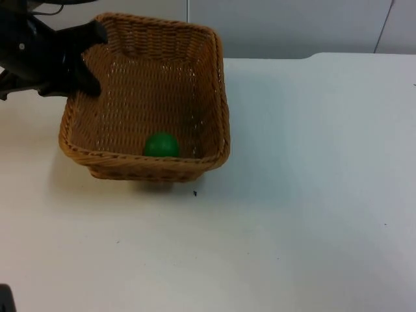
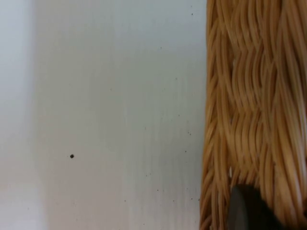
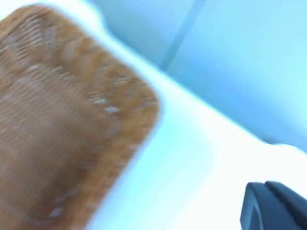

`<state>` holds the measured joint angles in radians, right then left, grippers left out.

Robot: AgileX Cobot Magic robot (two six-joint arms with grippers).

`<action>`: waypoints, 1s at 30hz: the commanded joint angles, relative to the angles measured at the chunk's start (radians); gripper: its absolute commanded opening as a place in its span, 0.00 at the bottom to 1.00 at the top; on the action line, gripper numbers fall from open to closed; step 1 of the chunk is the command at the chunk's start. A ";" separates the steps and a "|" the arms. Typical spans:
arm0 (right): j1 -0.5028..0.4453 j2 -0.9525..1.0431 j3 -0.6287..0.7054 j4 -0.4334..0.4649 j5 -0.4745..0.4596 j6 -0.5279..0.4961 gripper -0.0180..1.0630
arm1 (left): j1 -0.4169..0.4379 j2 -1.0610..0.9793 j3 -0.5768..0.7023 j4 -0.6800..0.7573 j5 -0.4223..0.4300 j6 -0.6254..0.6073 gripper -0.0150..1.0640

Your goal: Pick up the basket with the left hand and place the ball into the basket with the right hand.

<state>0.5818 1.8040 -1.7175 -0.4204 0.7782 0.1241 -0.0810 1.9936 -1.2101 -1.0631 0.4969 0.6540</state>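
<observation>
The brown wicker basket (image 1: 208, 97) is at the table's back left, tilted, with a shadow under its near wall. A green ball (image 1: 160, 145) lies inside it against the near wall. My left gripper (image 1: 90, 60) is shut on the basket's left rim, one finger inside and one outside. In the left wrist view the woven wall (image 2: 254, 110) runs beside the bare table, with a black fingertip (image 2: 247, 211) pressed on it. The right wrist view is blurred: the basket (image 3: 62, 129) lies ahead and my right gripper (image 3: 274, 207) hangs above the table, away from it.
The white table (image 1: 305, 195) stretches wide to the right and front of the basket. The grey partition wall (image 1: 292, 26) closes the far edge just behind the basket. A few small dark specks (image 2: 72, 155) mark the table top.
</observation>
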 commanded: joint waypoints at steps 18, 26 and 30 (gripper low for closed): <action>-0.225 -0.544 -0.007 -0.259 0.390 0.126 0.01 | -0.001 -0.019 -0.001 -0.024 0.006 -0.008 0.01; -0.225 -0.739 -0.007 -0.307 0.417 0.147 0.01 | -0.009 -0.017 -0.001 -0.026 0.036 0.026 0.01; -0.225 -0.798 -0.007 -0.311 0.443 0.136 0.01 | -0.032 -0.017 0.001 -0.026 0.063 0.053 0.01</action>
<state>0.3640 1.0242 -1.7204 -0.7258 1.2098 0.2657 -0.0952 1.9936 -1.2101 -1.0633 0.5210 0.6970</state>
